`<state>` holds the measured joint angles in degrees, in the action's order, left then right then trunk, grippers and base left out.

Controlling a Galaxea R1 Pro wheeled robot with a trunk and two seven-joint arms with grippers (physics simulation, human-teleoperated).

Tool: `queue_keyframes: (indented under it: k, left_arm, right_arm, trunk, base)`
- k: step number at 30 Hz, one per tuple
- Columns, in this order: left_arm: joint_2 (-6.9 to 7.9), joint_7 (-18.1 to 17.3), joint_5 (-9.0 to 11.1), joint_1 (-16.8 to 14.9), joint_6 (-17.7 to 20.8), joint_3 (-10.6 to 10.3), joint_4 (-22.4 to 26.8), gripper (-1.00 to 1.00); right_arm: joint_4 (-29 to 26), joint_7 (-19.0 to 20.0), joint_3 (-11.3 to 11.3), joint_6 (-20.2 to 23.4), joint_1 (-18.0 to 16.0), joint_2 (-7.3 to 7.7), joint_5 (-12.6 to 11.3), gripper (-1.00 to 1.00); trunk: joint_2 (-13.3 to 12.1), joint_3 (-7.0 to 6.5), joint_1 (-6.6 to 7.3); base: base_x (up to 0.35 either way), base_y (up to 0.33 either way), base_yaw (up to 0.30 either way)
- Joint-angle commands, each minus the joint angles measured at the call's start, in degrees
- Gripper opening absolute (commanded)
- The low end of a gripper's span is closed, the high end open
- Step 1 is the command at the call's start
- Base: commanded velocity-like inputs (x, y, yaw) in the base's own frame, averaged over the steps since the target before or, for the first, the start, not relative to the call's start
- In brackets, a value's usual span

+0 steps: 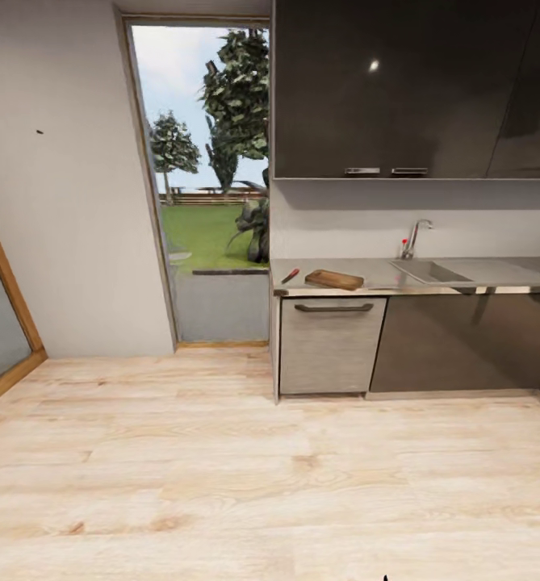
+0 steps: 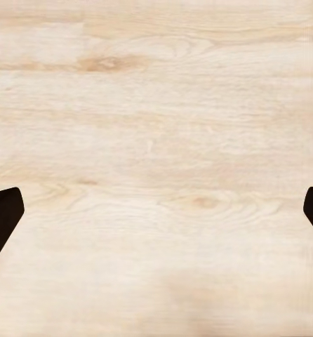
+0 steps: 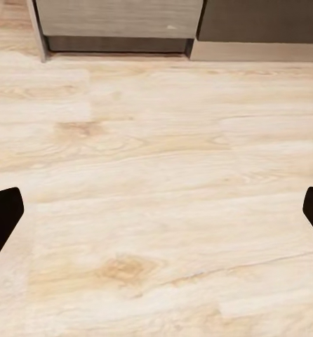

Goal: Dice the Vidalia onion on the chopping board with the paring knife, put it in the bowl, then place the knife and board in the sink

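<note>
a red-handled paring knife (image 1: 290,275) is seen lying just left of the brown wooden chopping board (image 1: 334,279) on the smooth grey desk (image 1: 496,278), the recessed steel sink (image 1: 431,270) further right. broad pale plank floor (image 1: 181,460) lies open before the cabinets. the left hand (image 2: 156,217) and right hand (image 3: 156,217) are held spread wide, grasping nothing.

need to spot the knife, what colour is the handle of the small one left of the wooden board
Red handle on the small slim paring knife, clearest in the head view.

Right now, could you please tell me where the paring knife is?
In the head view, the paring knife lies on the countertop near its left end, just left of the chopping board, with the sink further right.
</note>
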<state>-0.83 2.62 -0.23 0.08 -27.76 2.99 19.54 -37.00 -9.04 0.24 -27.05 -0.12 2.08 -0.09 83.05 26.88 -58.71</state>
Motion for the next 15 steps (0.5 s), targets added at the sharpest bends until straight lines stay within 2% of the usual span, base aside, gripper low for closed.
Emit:
queue_keyframes:
  k: [1,15]
  left_arm:
    - [-0.05,-0.1,0.0,0.0,-0.1,0.3,0.1,1.0]
    - [-0.05,-0.1,0.0,0.0,-0.1,0.4,0.1,1.0]
  right_arm:
    - [0.0,-0.2,0.1,-0.1,0.0,-0.01,0.0,1.0]
    - [0.0,-0.2,0.1,-0.1,0.0,-0.11,0.0,1.0]
  trunk:
    - [0.0,0.05,-0.02]
    - [0.0,0.05,-0.02]
  base:
    - [0.152,-0.243,-0.001]
    - [0.177,-0.246,0.0]
